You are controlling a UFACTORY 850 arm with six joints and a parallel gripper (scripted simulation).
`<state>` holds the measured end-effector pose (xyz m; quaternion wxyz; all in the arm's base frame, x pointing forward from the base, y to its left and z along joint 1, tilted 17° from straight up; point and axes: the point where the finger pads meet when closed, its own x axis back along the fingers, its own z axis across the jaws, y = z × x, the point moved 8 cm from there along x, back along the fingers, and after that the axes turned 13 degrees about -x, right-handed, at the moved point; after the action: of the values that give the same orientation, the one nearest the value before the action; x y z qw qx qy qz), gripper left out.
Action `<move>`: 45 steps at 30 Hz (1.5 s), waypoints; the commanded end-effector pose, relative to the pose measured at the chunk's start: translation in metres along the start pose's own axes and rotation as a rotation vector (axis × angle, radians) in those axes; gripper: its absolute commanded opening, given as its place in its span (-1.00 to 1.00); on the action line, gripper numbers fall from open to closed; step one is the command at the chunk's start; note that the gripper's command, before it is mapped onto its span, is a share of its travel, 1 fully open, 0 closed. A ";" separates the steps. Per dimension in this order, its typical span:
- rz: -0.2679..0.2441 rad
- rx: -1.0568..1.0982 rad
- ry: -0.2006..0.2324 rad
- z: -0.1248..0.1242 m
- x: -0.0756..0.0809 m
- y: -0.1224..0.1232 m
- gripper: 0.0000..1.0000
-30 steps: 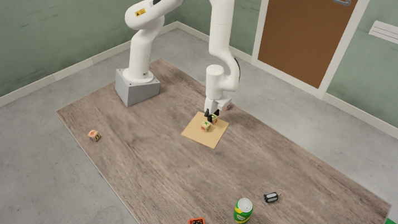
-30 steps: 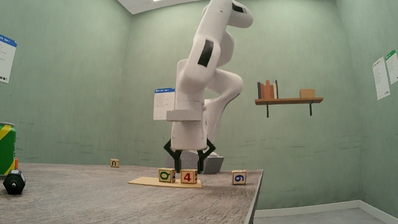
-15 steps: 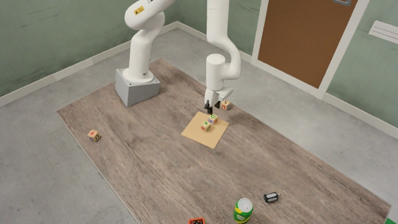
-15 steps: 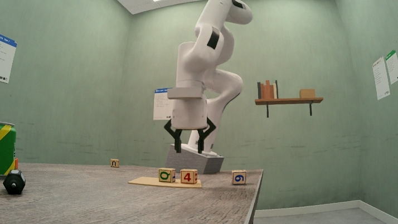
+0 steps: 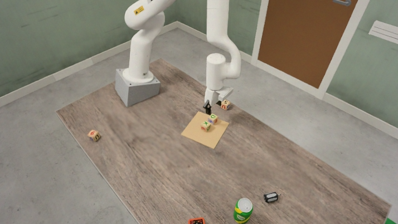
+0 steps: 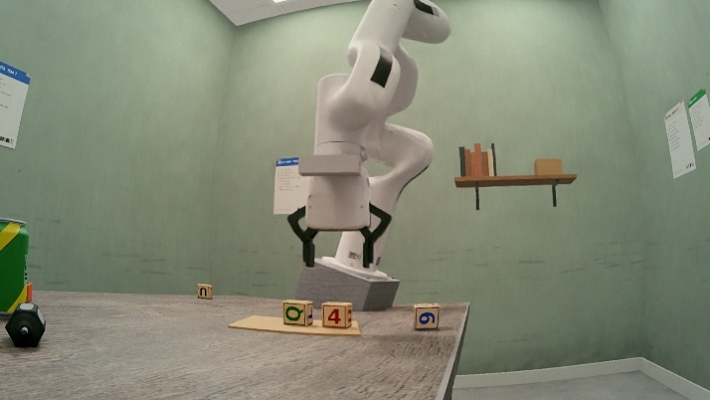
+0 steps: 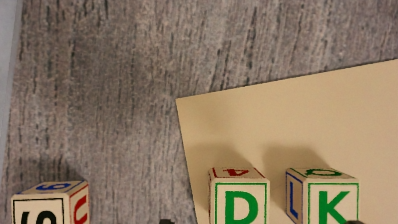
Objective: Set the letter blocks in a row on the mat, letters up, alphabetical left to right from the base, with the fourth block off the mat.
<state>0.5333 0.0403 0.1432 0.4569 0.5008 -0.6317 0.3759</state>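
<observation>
A tan mat [image 5: 202,131] lies in the middle of the table. Two blocks stand on it, close together: one with a green D on top [image 5: 213,118] and one with a green K on top [image 5: 205,126]. In the wrist view the D block [image 7: 239,197] is left of the K block [image 7: 322,197]. A block with a black S on top [image 5: 225,105] stands on the wood just off the mat; it also shows in the wrist view [image 7: 50,202]. A block with a 6 on top [image 5: 94,135] lies far off near the table's edge. My gripper [image 6: 338,258] is open and empty, well above the D block [image 6: 336,314].
The robot's grey base [image 5: 137,86] stands at the back of the table. A green and yellow can [image 5: 243,210], a small black object [image 5: 271,196] and an orange item [image 5: 196,220] lie near the front edge. The table edge runs close beside the S block [image 6: 427,316].
</observation>
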 end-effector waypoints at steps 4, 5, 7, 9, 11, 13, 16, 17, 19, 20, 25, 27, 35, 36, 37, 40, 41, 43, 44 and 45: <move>0.002 0.000 0.000 0.000 0.001 -0.001 1.00; 0.002 0.000 0.000 0.000 0.001 -0.001 1.00; 0.002 0.000 0.000 0.000 0.001 -0.001 1.00; 0.002 0.001 0.000 0.000 0.001 -0.001 1.00; 0.002 0.007 0.000 -0.001 0.001 -0.001 1.00; 0.002 0.023 0.000 -0.001 0.001 -0.001 1.00; 0.002 0.071 0.000 -0.003 0.001 0.000 1.00; 0.002 0.071 0.000 -0.003 0.001 0.000 1.00; 0.002 0.095 0.000 -0.004 0.001 0.000 1.00; 0.002 0.123 0.000 -0.006 0.001 0.000 1.00; 0.002 0.295 0.001 -0.013 0.001 0.002 1.00; 0.002 0.359 0.001 -0.016 0.001 0.002 1.00; 0.002 0.545 0.002 -0.024 0.001 0.004 1.00; 0.001 0.616 0.002 -0.028 0.002 0.005 1.00; 0.001 0.655 0.002 -0.029 0.002 0.006 1.00; 0.001 0.730 0.002 -0.033 0.002 0.006 1.00; 0.001 0.763 0.002 -0.034 0.002 0.007 1.00; 0.001 0.824 0.002 -0.037 0.002 0.007 1.00; 0.001 0.854 0.002 -0.038 0.002 0.008 1.00; 0.001 0.884 0.002 -0.039 0.002 0.008 1.00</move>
<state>0.5335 0.0749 0.1548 0.2402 0.6394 -0.4352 0.5866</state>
